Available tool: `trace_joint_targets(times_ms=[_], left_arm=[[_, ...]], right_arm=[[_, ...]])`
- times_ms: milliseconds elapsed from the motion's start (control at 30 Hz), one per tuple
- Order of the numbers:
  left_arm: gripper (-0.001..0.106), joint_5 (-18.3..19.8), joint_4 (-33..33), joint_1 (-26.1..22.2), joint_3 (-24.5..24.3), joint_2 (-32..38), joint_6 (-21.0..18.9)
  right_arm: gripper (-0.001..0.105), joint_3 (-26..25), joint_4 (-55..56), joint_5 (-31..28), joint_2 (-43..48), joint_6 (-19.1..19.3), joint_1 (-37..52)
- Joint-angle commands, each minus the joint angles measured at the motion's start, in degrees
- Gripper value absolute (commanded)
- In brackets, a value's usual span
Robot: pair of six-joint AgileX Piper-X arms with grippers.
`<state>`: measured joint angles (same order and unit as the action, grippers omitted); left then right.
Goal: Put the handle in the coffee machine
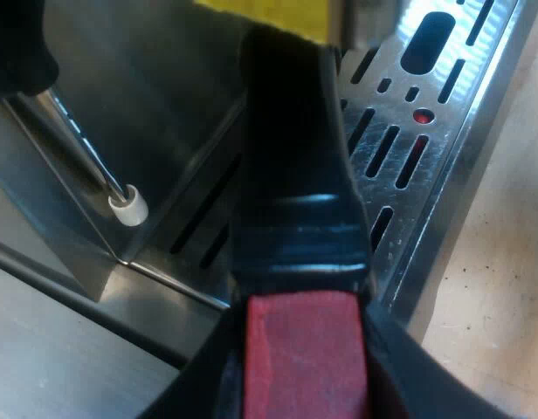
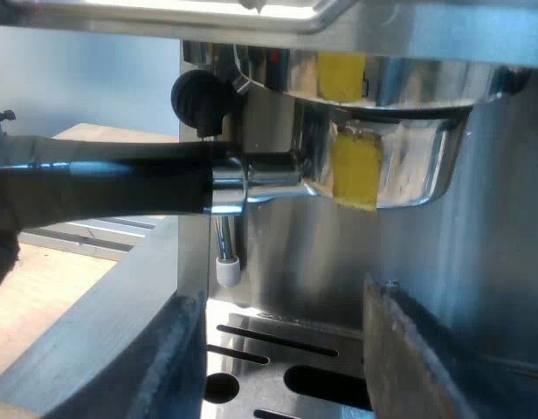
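The metal holder (image 2: 400,175) sits up against the underside of the espresso machine's brew head (image 2: 382,74). A yellow mark on the holder lies just beneath a yellow mark on the head. Its dark handle (image 2: 120,183) sticks out level from the machine's front. My left gripper (image 1: 300,367) is shut on the handle (image 1: 295,175) at its red end (image 1: 302,349), with a dark finger on each side. My right gripper (image 2: 291,358) hangs open below the holder, over the drip tray, and nothing is between its fingers (image 2: 177,349).
The slotted steel drip tray (image 1: 426,96) lies under the holder. A steam wand with a white tip (image 1: 127,208) hangs beside the handle, below a black knob (image 2: 199,98). A wooden tabletop (image 1: 505,288) borders the tray.
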<state>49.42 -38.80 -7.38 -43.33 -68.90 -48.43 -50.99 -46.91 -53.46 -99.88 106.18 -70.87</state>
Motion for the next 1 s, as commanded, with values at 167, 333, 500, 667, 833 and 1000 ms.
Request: trace_joint_targets(times_ms=[167, 333, 500, 667, 833, 1000], left_arm=[[0.000, 3.3, 0.1, 0.1, -0.9, 0.2, -0.6], [0.000, 3.5, 0.1, 0.1, -0.9, 1.2, -0.5], [0.000, 4.5, 0.1, 0.1, -0.9, 2.2, -0.6], [0.000, 4.5, 0.1, -0.6, -1.2, 2.7, -0.6], [0.000, 7.5, -0.2, -3.2, -2.4, 3.7, -0.6], [0.000, 10.8, -1.2, -3.1, -3.9, 4.0, -0.6]], right_arm=[[0.044, -0.2, -0.9, 0.1, 0.1, 0.8, 0.2], [0.044, -0.2, -0.9, 0.1, 0.1, 0.8, 0.2], [0.044, -0.2, -0.9, 0.1, 0.1, 0.8, 0.4], [0.044, -0.2, -0.9, 0.1, 0.1, 0.8, 0.4], [0.044, -0.2, -0.9, 0.1, 0.1, 0.8, 0.4], [0.044, -0.2, -0.9, 0.1, 0.1, 0.7, 0.4]])
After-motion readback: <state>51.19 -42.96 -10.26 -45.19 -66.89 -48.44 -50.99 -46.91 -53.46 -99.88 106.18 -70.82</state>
